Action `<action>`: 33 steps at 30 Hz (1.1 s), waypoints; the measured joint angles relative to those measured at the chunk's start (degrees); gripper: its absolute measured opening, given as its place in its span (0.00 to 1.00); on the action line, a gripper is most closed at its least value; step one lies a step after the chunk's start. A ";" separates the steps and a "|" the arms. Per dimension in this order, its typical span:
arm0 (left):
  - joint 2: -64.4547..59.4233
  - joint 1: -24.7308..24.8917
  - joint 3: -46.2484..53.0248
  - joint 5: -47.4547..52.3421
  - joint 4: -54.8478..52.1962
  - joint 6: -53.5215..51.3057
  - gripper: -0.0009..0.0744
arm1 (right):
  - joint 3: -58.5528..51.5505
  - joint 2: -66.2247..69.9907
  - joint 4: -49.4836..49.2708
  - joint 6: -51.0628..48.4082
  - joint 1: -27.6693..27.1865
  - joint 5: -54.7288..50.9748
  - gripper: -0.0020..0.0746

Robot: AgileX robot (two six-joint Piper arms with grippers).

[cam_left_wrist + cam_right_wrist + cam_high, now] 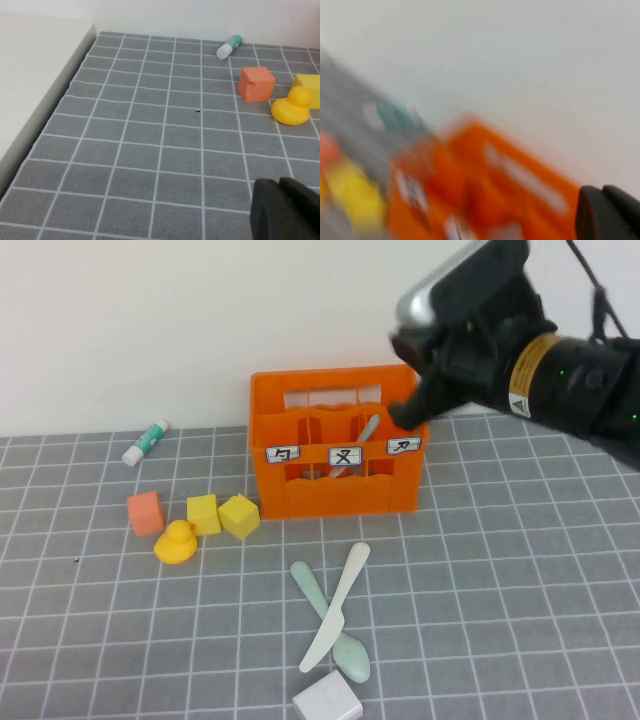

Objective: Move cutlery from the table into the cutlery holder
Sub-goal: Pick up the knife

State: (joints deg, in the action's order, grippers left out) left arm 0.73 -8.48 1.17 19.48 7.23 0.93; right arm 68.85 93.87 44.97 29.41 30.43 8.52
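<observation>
Setting: we see a grey table point(520, 570) ruled with thin white lines, backed by a plain pale wall.

Crate: an orange cutlery holder point(335, 485) stands at the far middle of the table, three white labels on its front. We see a grey fork point(368, 427) leaning up out of its middle compartment.

Loose cutlery: a cream-white knife point(337, 605) lies across a mint-green spoon point(325, 618) on the table in front of the crate, the two touching where they cross.

Other items: a white-green tube point(146, 442) far left; an orange cube point(145, 512), two yellow cubes point(222, 515) and a yellow duck point(176, 542) left of the crate; a white block point(327, 700) at the near edge.

Right gripper point(408, 412): above the crate's right end, fingers closed, empty.

Left gripper point(285, 210): low over bare table, fingers closed, empty.
</observation>
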 joint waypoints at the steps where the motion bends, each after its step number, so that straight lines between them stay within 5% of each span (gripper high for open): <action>1: 0.00 0.00 0.00 0.00 0.00 0.00 0.01 | -0.28 -0.69 -7.10 -10.65 1.31 -5.59 0.02; 7: 0.00 0.00 0.00 0.00 0.00 0.00 0.01 | -0.49 -1.62 -41.59 -65.55 7.72 -28.50 0.02; 12: 0.00 0.00 0.00 0.00 0.00 -0.10 0.01 | 2.01 -0.24 -50.99 -78.93 8.75 -44.45 0.02; 18: 0.00 0.00 0.00 0.00 0.00 -0.11 0.01 | 9.31 5.83 -51.48 -72.46 8.75 -58.35 0.02; 27: 0.00 0.00 0.00 0.00 0.00 -0.11 0.01 | 22.08 17.94 -57.52 -56.29 8.65 -65.50 0.03; 33: 0.00 0.00 0.00 0.00 0.00 -0.11 0.01 | 27.57 25.96 -64.84 -47.86 8.65 -61.15 0.20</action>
State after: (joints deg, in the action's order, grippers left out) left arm 0.73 -8.48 1.17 19.48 7.23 0.83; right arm 96.41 119.83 -19.88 -18.46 39.09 -52.63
